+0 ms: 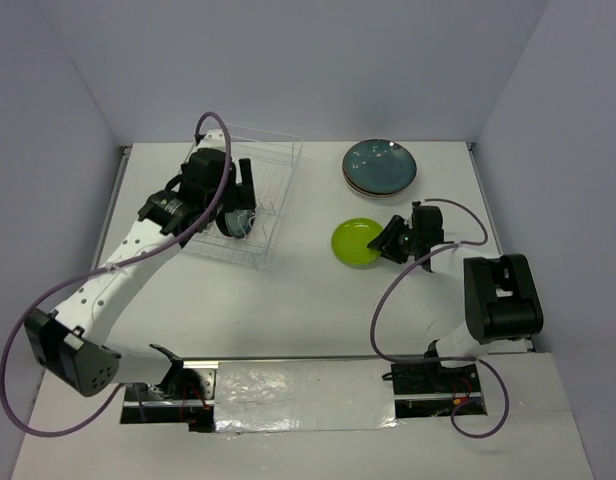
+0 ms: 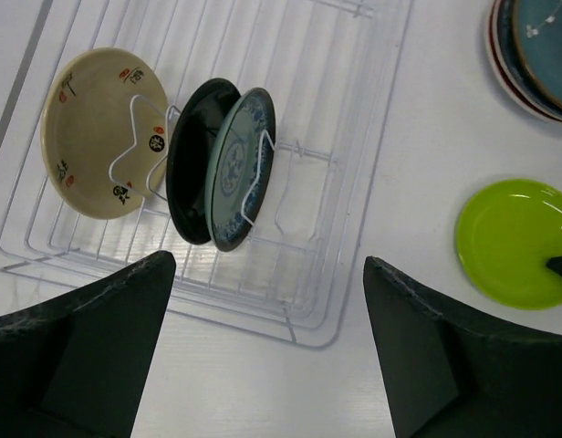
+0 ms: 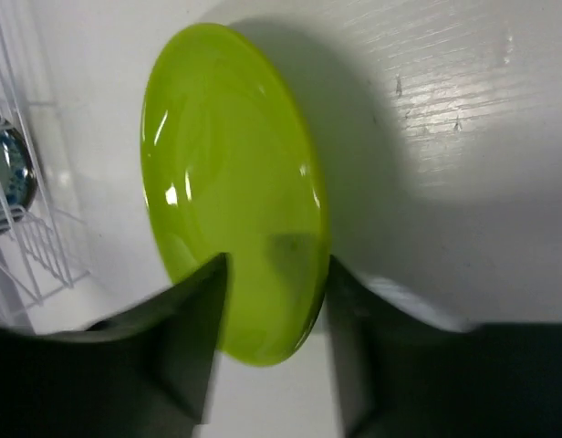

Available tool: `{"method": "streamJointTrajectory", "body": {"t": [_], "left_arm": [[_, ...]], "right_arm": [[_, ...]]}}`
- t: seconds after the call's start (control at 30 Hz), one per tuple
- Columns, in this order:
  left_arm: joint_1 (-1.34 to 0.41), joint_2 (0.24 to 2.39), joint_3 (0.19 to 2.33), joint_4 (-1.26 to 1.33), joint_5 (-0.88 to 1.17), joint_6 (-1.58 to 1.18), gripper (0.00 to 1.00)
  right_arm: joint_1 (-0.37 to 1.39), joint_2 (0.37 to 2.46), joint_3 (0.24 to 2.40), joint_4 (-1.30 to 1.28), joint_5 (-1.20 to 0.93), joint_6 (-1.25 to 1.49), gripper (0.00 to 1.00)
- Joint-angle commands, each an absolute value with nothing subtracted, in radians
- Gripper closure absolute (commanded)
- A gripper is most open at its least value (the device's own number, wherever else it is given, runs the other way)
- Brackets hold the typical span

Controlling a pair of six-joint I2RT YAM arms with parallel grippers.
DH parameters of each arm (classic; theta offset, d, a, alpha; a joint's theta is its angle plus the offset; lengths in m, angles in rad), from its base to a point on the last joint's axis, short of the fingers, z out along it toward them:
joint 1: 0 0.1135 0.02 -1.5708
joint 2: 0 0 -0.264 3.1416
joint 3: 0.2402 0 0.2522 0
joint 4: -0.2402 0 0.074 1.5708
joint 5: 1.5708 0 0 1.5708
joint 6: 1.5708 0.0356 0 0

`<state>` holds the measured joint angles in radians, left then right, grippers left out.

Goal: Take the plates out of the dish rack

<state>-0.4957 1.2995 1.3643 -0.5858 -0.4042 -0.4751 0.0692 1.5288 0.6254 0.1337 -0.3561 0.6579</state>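
three plates stand on edge in the dish rack (image 2: 354,109): tan plate (image 2: 98,128), black plate (image 2: 192,160) and blue patterned plate (image 2: 240,169), the last two touching. left gripper (image 2: 267,265) hangs over the rack's near side, fingers flung wide, holding nothing. out on the table (image 1: 288,300), the lime plate (image 3: 231,182) lies flat near the teal-topped stack (image 1: 380,167). right gripper (image 3: 276,265) straddles its rim, jaws half parted, gripping or not i can't tell

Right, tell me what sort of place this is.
Probably a robot test cell, not a kitchen: a plain white table boxed in by pale walls, a black-and-white left arm and right arm bolted at its near edge, and a clear wire dish rack on it.
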Motion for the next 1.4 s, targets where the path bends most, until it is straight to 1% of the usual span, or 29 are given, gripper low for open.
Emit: {"method": "streamJointTrajectory", "body": {"t": [0.0,0.07,0.1,0.13,0.17,0.2,0.3,0.37,0.43,0.5,0.57,0.63,0.77,0.83,0.87,0.9,0.97,1.0,1.03,1.1,1.17,1.2,1.37], "left_arm": [[-0.445,1.414,1.460,-0.626,-0.420,-0.402,0.05],[-0.422,1.475,1.508,-0.653,-0.408,-0.382,0.07],[-0.408,1.535,1.560,-0.685,-0.410,-0.373,0.10],[-0.405,1.564,1.587,-0.705,-0.443,-0.368,0.12],[-0.402,1.594,1.641,-0.721,-0.454,-0.351,0.14],[-0.400,1.645,1.664,-0.733,-0.462,-0.342,0.16],[-0.402,1.739,1.756,-0.802,-0.538,-0.333,0.21],[-0.400,1.775,1.779,-0.815,-0.554,-0.324,0.23],[-0.399,1.812,1.792,-0.808,-0.543,-0.322,0.31],[-0.399,1.842,1.789,-0.793,-0.535,-0.327,0.36],[-0.399,1.861,1.783,-0.785,-0.560,-0.337,0.36],[-0.396,1.891,1.786,-0.791,-0.568,-0.344,0.40],[-0.394,1.914,1.760,-0.776,-0.555,-0.354,0.50],[-0.396,1.911,1.738,-0.761,-0.543,-0.359,0.56],[-0.396,1.913,1.723,-0.756,-0.538,-0.360,0.62],[-0.396,1.913,1.720,-0.758,-0.535,-0.365,0.65],[-0.396,1.908,1.706,-0.759,-0.537,-0.368,0.74],[-0.397,1.905,1.701,-0.761,-0.541,-0.370,0.80],[-0.397,1.901,1.692,-0.761,-0.546,-0.371,0.81],[-0.400,1.881,1.687,-0.768,-0.560,-0.374,0.91],[-0.406,1.859,1.687,-0.776,-0.597,-0.368,0.96],[-0.408,1.856,1.690,-0.788,-0.619,-0.362,0.99],[-0.449,1.855,1.784,-0.867,-0.707,-0.310,1.00]], "right_arm": [[0.074,1.546,0.678,0.144,-0.322,0.615,0.39],[0.080,1.528,0.681,0.098,-0.263,0.607,0.23],[0.086,1.514,0.693,0.028,-0.177,0.594,0.07],[0.097,1.497,0.701,-0.004,-0.128,0.585,0.05],[0.129,1.458,0.712,-0.106,-0.062,0.578,0.04],[0.159,1.438,0.739,-0.154,0.118,0.569,0.00],[0.285,1.373,0.810,-0.322,0.408,0.569,0.00],[0.333,1.352,0.839,-0.392,0.460,0.569,0.00],[0.354,1.335,0.861,-0.413,0.492,0.563,0.00],[0.377,1.318,0.864,-0.417,0.491,0.557,0.00],[0.388,1.312,0.862,-0.410,0.480,0.551,0.00],[0.402,1.312,0.862,-0.410,0.474,0.543,0.00],[0.416,1.315,0.867,-0.411,0.469,0.537,0.00],[0.425,1.310,0.871,-0.413,0.468,0.537,0.00],[0.428,1.305,0.873,-0.413,0.469,0.535,0.00],[0.431,1.302,0.874,-0.413,0.469,0.537,0.00],[0.434,1.295,0.880,-0.419,0.471,0.538,0.00],[0.434,1.293,0.882,-0.420,0.474,0.538,0.00],[0.440,1.289,0.884,-0.423,0.474,0.538,0.00],[0.440,1.284,0.885,-0.423,0.476,0.540,0.00],[0.446,1.278,0.882,-0.420,0.480,0.545,0.00],[0.446,1.276,0.882,-0.419,0.480,0.545,0.00],[0.453,1.270,0.881,-0.416,0.477,0.558,0.00]]}}
